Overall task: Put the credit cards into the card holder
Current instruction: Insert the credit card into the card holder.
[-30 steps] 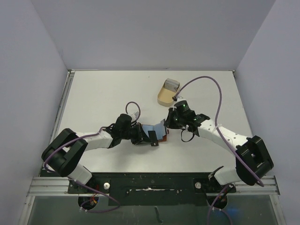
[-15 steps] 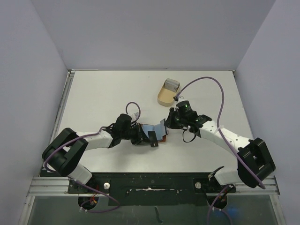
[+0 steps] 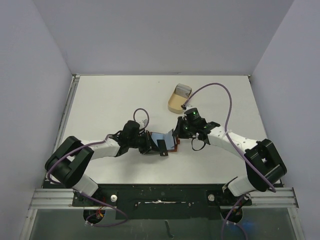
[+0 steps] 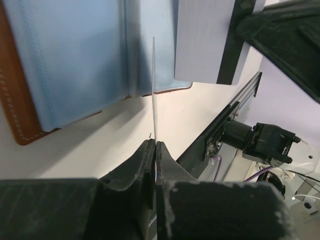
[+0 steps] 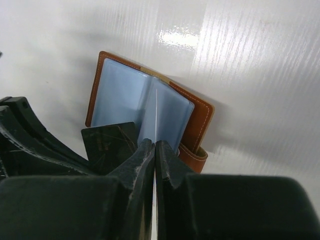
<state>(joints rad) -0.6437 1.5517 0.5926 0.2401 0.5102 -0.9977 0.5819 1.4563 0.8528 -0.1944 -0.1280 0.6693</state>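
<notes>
Card holder (image 3: 175,145) lies open mid-table (image 3: 110,100), between left gripper (image 3: 151,145) and right gripper (image 3: 177,134). One credit card (image 3: 163,145) is over the holder's near edge, held by the left fingers. Thin sheet (image 4: 154,90), edge-on, runs from the left fingers (image 4: 142,160) to the holder's fold. Right fingers pinch another credit card. Tray (image 3: 176,101) sits behind the holder, well apart

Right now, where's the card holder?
Top view: the card holder lies open near the middle of the table, between the left gripper and the right gripper, with the tan tray beyond it.
</notes>
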